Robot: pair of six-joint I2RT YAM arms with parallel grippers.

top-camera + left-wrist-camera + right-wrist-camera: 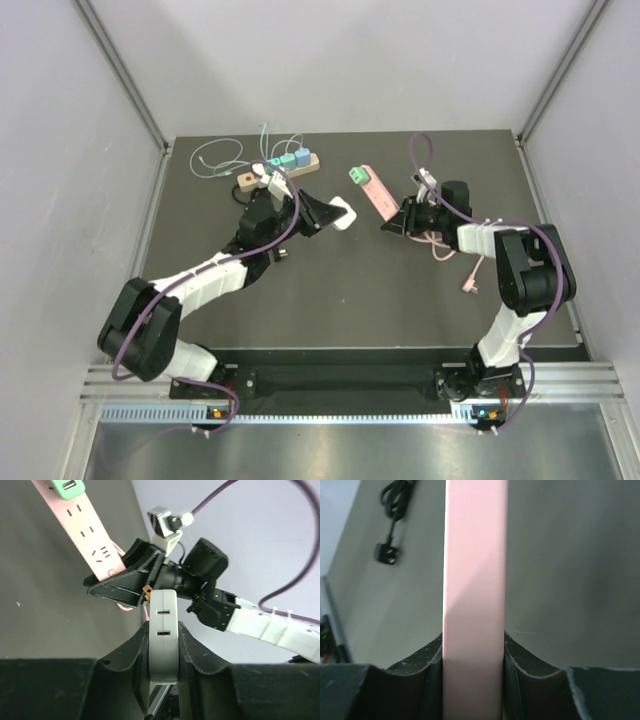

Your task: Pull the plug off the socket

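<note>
The right gripper is closed tight on the strip to steady it, while the left gripper clamps the white plug between its fingers, apart from the strip, so it seems already free.

- I've got the white rounded plastic plug off the strip, pinched in my left gripper.
- The long pink plastic power strip sits slanted, small green plug seated at its far end.
</note>
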